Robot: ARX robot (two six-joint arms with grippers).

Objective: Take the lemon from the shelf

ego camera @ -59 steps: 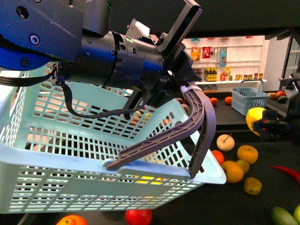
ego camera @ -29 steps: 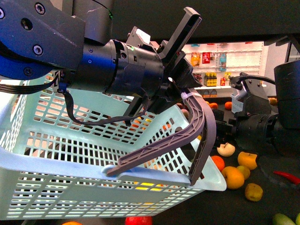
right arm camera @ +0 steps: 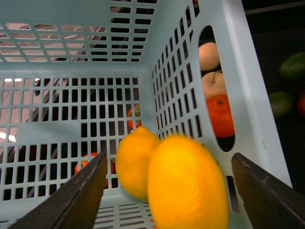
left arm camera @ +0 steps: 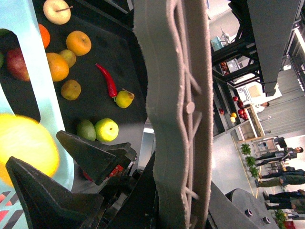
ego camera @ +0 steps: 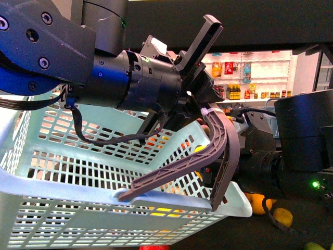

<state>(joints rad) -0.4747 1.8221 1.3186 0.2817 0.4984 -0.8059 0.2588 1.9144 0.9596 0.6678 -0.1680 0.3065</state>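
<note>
My left gripper [ego camera: 204,110] is shut on the grey basket handle [ego camera: 210,151], holding the pale blue basket [ego camera: 78,172] tilted in front of me. In the left wrist view the handle [left arm camera: 176,95] runs between the jaws of that gripper [left arm camera: 174,200]. My right gripper [right arm camera: 167,160] stands open over the inside of the basket [right arm camera: 71,62]. The lemon [right arm camera: 187,186] is blurred between its spread fingers, touching neither. A second yellow fruit [right arm camera: 135,162] lies just behind it. The lemon [left arm camera: 26,143] also shows as a yellow blur. The shelf [left arm camera: 126,52] is a black tray beyond the basket.
Oranges [left arm camera: 78,43], a red chili [left arm camera: 107,81], green fruits [left arm camera: 106,130] and a pear [left arm camera: 56,10] lie on the tray. My right arm [ego camera: 299,151] fills the space right of the handle. White wall shelves of bottles [ego camera: 250,78] stand far behind.
My right arm has swung left from the shelf, carrying the lemon to the basket. Its fingers have since opened and the lemon is loose between them. The left arm keeps holding the basket.
</note>
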